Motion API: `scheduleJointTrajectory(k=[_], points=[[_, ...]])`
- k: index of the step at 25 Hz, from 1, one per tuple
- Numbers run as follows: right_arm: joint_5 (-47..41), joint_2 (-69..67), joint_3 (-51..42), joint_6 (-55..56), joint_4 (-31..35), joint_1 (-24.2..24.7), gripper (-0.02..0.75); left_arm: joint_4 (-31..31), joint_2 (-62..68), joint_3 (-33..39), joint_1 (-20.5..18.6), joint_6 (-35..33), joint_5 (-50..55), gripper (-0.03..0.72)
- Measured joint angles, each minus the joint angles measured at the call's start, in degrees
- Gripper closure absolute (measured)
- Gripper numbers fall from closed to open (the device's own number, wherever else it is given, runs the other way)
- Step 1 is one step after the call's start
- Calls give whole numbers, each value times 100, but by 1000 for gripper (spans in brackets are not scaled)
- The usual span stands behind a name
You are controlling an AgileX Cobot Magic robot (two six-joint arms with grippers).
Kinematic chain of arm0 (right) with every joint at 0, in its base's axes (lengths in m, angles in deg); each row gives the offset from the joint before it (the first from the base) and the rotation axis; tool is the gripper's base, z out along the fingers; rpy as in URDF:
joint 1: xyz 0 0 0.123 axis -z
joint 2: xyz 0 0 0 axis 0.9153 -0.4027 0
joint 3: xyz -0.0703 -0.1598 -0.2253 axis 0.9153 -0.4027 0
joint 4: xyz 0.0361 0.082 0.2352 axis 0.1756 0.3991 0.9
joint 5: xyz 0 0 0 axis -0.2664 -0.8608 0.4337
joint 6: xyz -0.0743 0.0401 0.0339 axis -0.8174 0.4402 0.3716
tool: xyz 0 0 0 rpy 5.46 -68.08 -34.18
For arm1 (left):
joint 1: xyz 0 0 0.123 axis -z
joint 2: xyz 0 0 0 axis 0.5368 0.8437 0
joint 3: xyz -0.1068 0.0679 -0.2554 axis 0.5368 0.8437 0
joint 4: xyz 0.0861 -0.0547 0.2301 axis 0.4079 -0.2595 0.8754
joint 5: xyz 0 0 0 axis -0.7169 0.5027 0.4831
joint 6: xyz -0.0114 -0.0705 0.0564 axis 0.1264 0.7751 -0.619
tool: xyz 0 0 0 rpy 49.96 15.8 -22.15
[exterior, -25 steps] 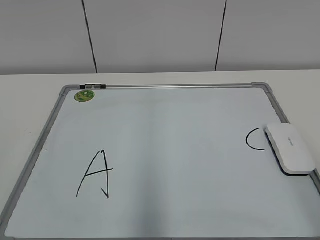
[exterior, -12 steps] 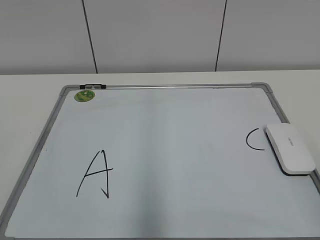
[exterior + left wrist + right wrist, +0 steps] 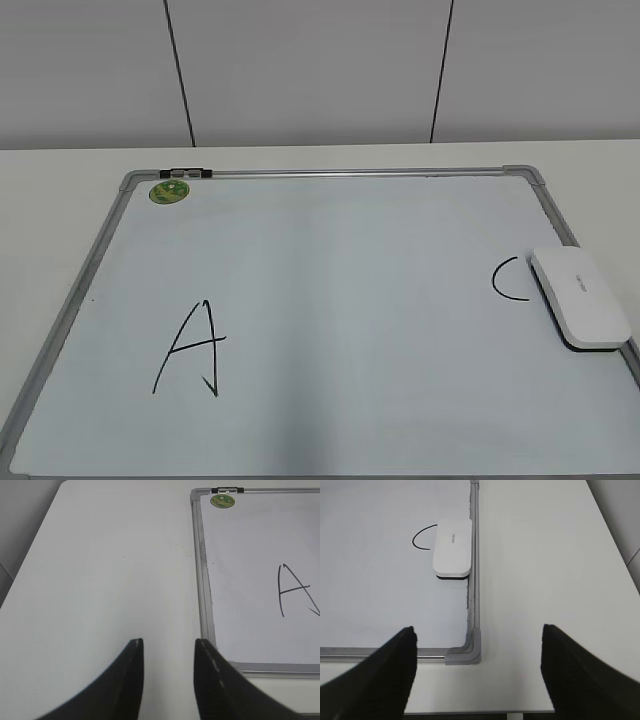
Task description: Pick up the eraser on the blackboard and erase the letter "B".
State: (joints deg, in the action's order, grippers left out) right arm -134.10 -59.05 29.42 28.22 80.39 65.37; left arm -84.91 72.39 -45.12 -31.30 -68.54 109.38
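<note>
The whiteboard (image 3: 330, 300) lies flat on the table and also shows in the left wrist view (image 3: 250, 580) and the right wrist view (image 3: 380, 580). The white eraser (image 3: 580, 297) rests on its right edge beside a black "C" (image 3: 508, 279), and shows in the right wrist view (image 3: 452, 547). No letter "B" shows anywhere. My left gripper (image 3: 165, 642) is open and empty over bare table left of the board. My right gripper (image 3: 479, 630) is wide open and empty above the board's near right corner, well short of the eraser. Neither gripper appears in the exterior view.
A large black "A" (image 3: 192, 348) is on the board's left side. A round green magnet (image 3: 169, 191) and a black clip (image 3: 186, 173) sit at the far left corner. The white table (image 3: 100, 570) extends on both sides of the board.
</note>
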Motion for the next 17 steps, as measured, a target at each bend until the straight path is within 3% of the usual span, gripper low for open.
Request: scheduleJointTrajectory(k=[17], points=[[0, 0, 0, -10, -9, 0, 164, 0, 0, 0, 0, 0, 0, 430]])
